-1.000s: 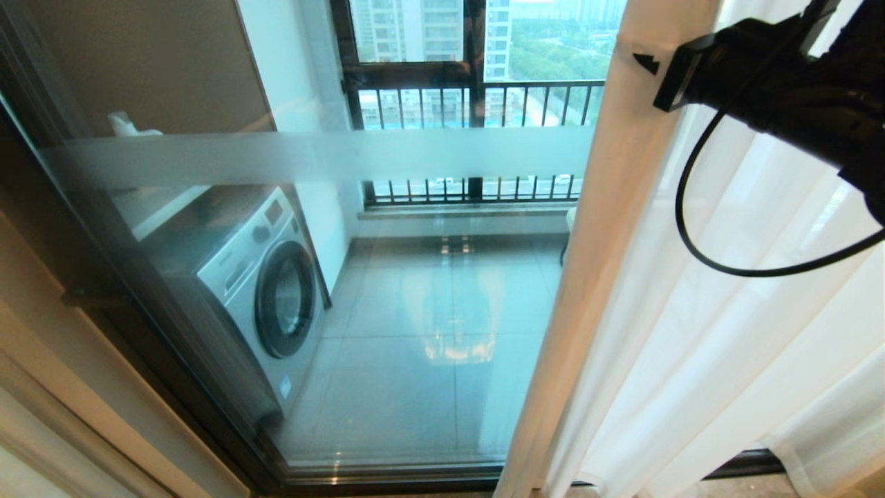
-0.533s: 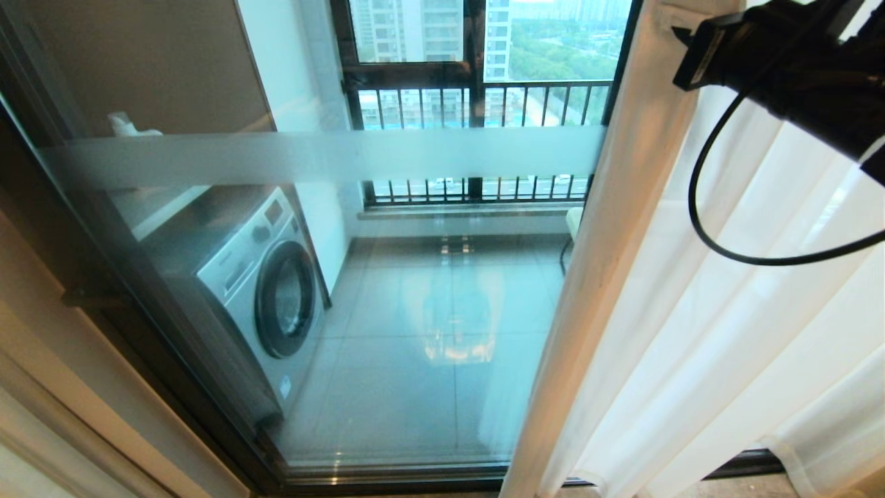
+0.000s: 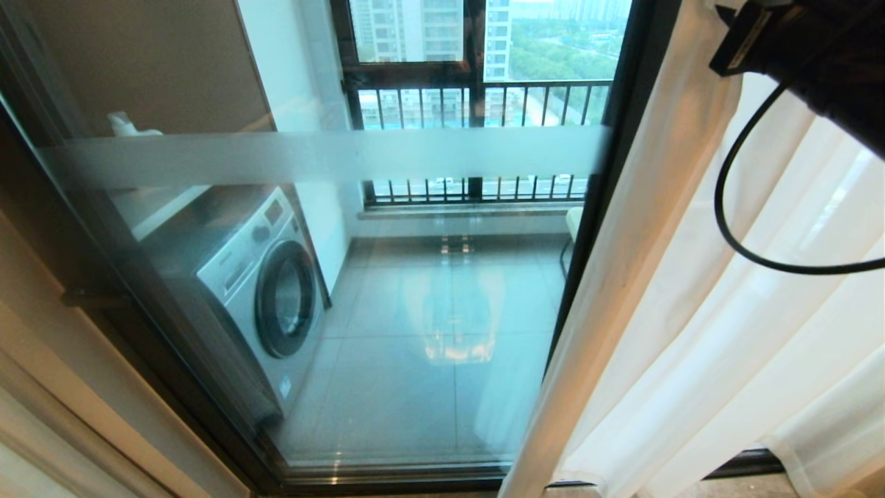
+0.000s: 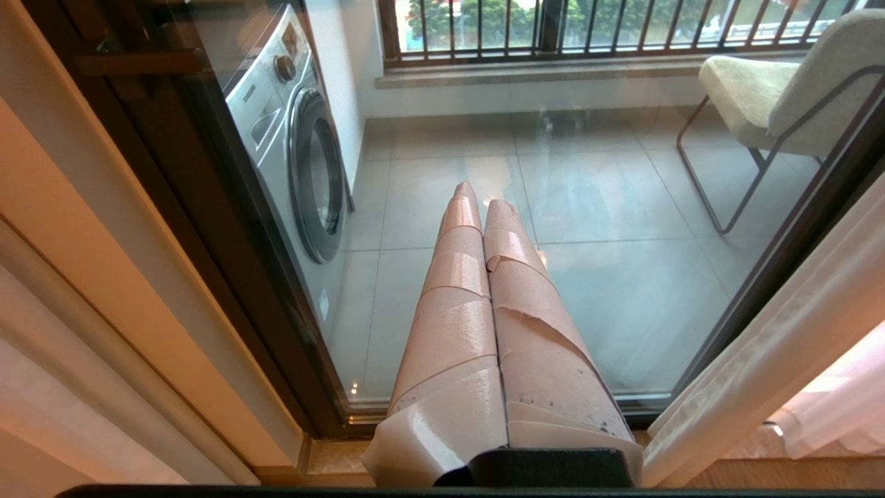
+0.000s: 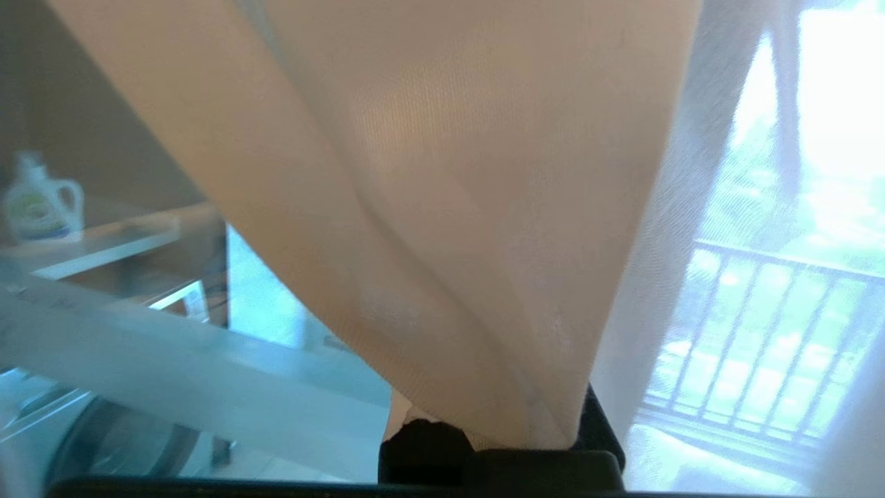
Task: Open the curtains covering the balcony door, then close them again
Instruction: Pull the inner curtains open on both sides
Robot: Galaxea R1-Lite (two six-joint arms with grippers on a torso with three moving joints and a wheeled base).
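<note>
- The right gripper (image 5: 484, 443) had its fingers pinched tight on the leading hem of the curtains (image 3: 691, 290); in the right wrist view the sheer cloth bunched straight out of the closed fingers, which were themselves mostly hidden under it.
- Up in the top right of the head view, the right arm sat high against the fabric, its black cable (image 3: 733, 228) looping down in front of the folds.
- The curtains hung gathered at the right side of the balcony door (image 3: 415, 290), hem lying along the dark frame post (image 3: 608, 173), the glass left of it bare.
- Judgement: the opening pull looked still well under way. To do it well, the hand should travel level along the rail line, not downward, so the cloth slides instead of straining.
- The grip seemed shallow on thin fabric; a slow, steady pull would guard against slipping.
- The left gripper (image 4: 484, 207) rested low with taped fingers pressed together, empty, pointing at the glass near the washing machine (image 3: 263, 277).
</note>
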